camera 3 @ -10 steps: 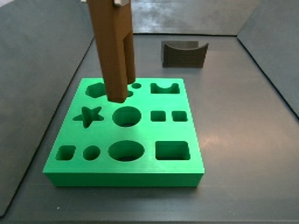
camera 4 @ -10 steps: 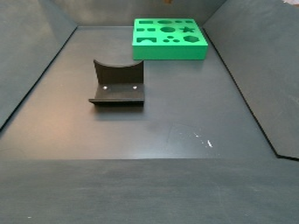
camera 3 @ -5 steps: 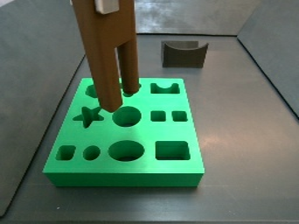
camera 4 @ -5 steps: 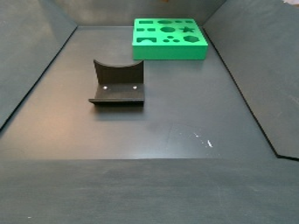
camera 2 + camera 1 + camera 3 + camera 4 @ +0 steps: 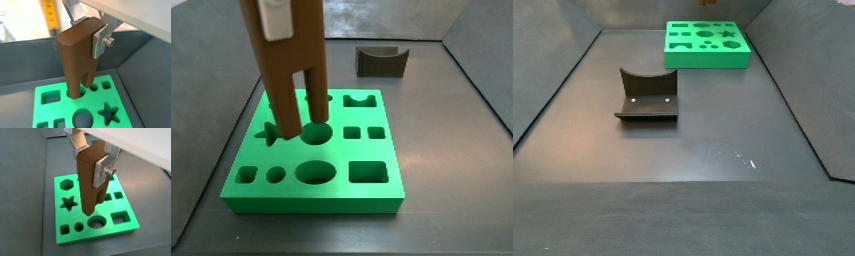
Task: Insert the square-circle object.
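Observation:
The square-circle object (image 5: pixel 283 70) is a tall brown bar with two short legs, held upright over the green board (image 5: pixel 372 195). My gripper (image 5: pixel 285 14) is shut on its upper end. In both wrist views the silver fingers clamp the bar's top from two sides: the gripper (image 5: pixel 91 159) and bar (image 5: pixel 88 188), and the gripper (image 5: pixel 87 31) and bar (image 5: pixel 75 60). The legs hang just above the board's middle holes, near the star hole (image 5: pixel 67 203) and the round hole (image 5: pixel 315 132). The board also shows in a side view (image 5: pixel 708 45), where the bar's leg ends just show at the top edge.
The dark fixture (image 5: pixel 647 95) stands on the grey floor apart from the board; it also shows behind the board in a side view (image 5: pixel 381 61). Grey walls enclose the floor. The board (image 5: pixel 60 92) has several other shaped holes.
The bar has turned about its long axis, so both legs now show apart. It has shifted left and toward the board's middle, and its leg ends reach lower in the side view.

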Robot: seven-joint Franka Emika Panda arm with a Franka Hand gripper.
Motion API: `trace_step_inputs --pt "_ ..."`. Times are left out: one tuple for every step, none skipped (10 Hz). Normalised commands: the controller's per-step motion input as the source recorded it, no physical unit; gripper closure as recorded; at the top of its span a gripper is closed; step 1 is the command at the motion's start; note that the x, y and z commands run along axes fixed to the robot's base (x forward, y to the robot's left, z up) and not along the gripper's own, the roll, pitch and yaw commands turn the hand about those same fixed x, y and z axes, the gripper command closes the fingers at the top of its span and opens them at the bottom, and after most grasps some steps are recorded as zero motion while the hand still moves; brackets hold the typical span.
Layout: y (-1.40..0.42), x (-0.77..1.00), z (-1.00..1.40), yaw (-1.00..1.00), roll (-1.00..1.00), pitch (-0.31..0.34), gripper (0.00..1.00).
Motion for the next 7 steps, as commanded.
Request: trace_step_inputs --pt "-0.01 -0.46 -0.69 -0.67 0.0 0.0 1.0" --pt "0.0 -0.6 -0.75 -0.52 0.0 0.0 1.0" --pt "-0.03 -0.63 -0.62 -0.47 0.02 0.0 1.0" --pt "-0.17 -0.68 -0.51 -0.45 0.06 0.0 1.0" --pt "-0.22 -0.67 -0.29 -0.41 0.06 0.0 1.0" --pt "-0.24 -0.61 -0.13 -0.4 0.09 -0.01 1.0" --pt "-0.28 -0.53 -0.05 -0.4 0.09 -0.024 1.0"
